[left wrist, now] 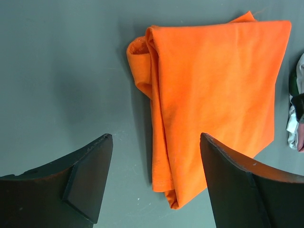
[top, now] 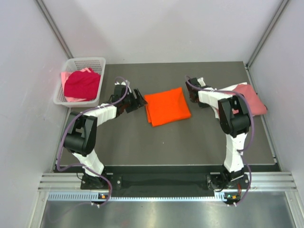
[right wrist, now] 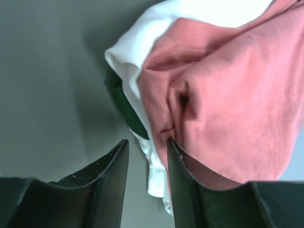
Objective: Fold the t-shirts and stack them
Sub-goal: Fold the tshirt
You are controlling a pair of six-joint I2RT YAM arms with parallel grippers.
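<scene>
Two matching robot arms. The left arm (top: 102, 113) and right arm (top: 232, 152) each have smooth white links joined by bulky, rounded black joint housings, and each rises from a small black base (top: 92, 182). A thin purplish-grey cable (top: 61, 147) loops loosely along each arm. The left fingers (left wrist: 88, 180) and right fingers (right wrist: 111, 175) are matte black tapered wedges; the right pair's edges look lightly speckled.

Folded t-shirt (top: 167, 106) centre; basket (top: 88, 61) left, shirts (top: 81, 84) inside; pile (top: 251, 97) right.

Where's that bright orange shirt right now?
In the top view, the orange t-shirt lies folded near the middle of the dark table, just right of the open left gripper.
</scene>
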